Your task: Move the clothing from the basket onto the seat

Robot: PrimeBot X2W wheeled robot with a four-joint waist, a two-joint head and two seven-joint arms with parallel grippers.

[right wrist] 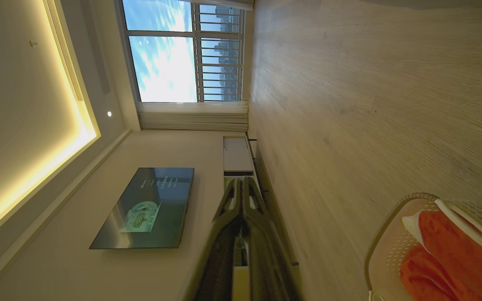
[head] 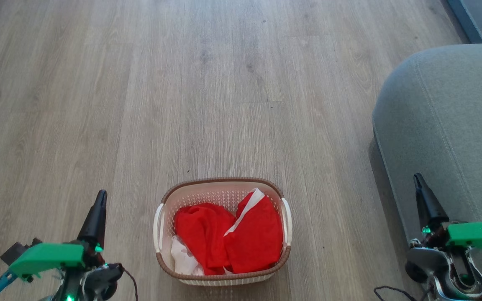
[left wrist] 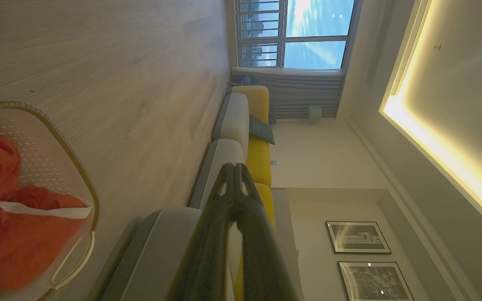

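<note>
Both grippers are sitting pinched shut and holding nothing: your left gripper (head: pixel 98 207) at the lower left, your right gripper (head: pixel 423 194) hanging beside the edge of the seat (head: pixel 446 125). The clothing (head: pixel 228 238) is lying heaped in the basket (head: pixel 220 182) on the floor (head: pixel 182 83) between them. You are probably facing the shorter reach from the left, while the seat is lying well apart to the basket's right.
</note>
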